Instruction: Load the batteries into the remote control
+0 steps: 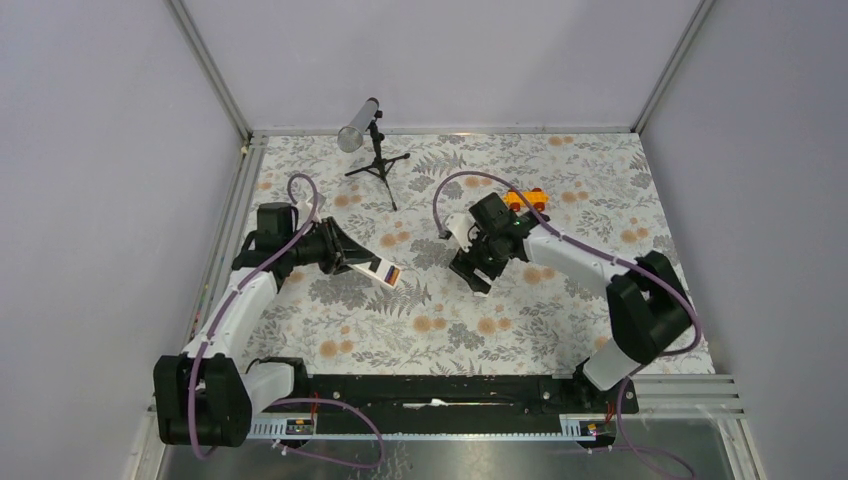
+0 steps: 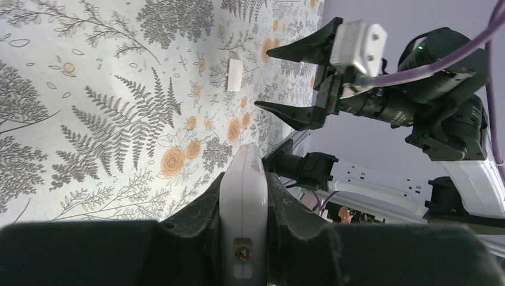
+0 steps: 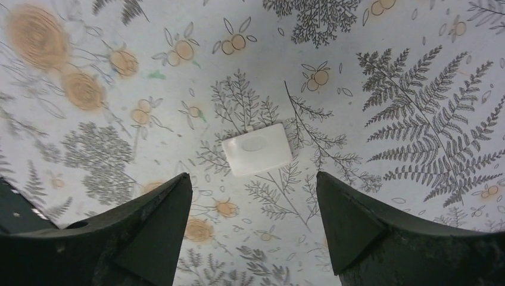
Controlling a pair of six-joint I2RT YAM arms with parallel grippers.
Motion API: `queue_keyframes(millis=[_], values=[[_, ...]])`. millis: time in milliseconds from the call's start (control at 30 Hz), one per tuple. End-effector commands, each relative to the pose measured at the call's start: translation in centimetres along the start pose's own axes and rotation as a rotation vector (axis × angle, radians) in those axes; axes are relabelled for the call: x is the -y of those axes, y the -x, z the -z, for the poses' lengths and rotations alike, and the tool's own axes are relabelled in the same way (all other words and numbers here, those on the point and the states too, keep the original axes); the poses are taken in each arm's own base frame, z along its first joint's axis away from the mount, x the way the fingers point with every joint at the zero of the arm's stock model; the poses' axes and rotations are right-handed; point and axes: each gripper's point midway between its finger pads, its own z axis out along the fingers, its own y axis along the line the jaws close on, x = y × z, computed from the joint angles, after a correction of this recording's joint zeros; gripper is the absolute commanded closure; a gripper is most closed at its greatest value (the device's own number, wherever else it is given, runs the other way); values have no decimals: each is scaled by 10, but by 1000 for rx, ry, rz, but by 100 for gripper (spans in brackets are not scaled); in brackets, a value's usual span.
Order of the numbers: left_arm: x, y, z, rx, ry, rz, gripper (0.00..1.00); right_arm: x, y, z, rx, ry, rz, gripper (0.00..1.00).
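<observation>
From above, the left gripper (image 1: 362, 262) clamps the remote control (image 1: 386, 271) left of centre. The right gripper (image 1: 478, 268) stands spread wide to its right, near an orange toy car (image 1: 527, 199).

The left wrist view shows the remote's white edge pinched between both fingers (image 2: 205, 220).

In the right wrist view, the wide jaws hang over a small white rectangular piece (image 3: 257, 149) on the floral table (image 3: 417, 119).

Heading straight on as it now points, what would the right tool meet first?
Likely the small white rectangular piece lying on the floral table, centred ahead of the open right tool; depth unclear.
</observation>
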Motion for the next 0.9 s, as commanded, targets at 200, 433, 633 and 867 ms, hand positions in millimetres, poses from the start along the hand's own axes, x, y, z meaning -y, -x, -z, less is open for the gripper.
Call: queue_keyframes(millis=[200,433,633,867], values=[[4,21,4,40,-5,-51,100,11,-17,-23,-176,59,201,18],[2,24,3,35,0,-41,100,19,-25,-36,-226,47,233,18],[0,25,2,31,1,-35,100,12,-25,-38,-204,81,245,18],[1,27,1,28,-2,-37,100,11,-37,-47,-239,56,274,23]])
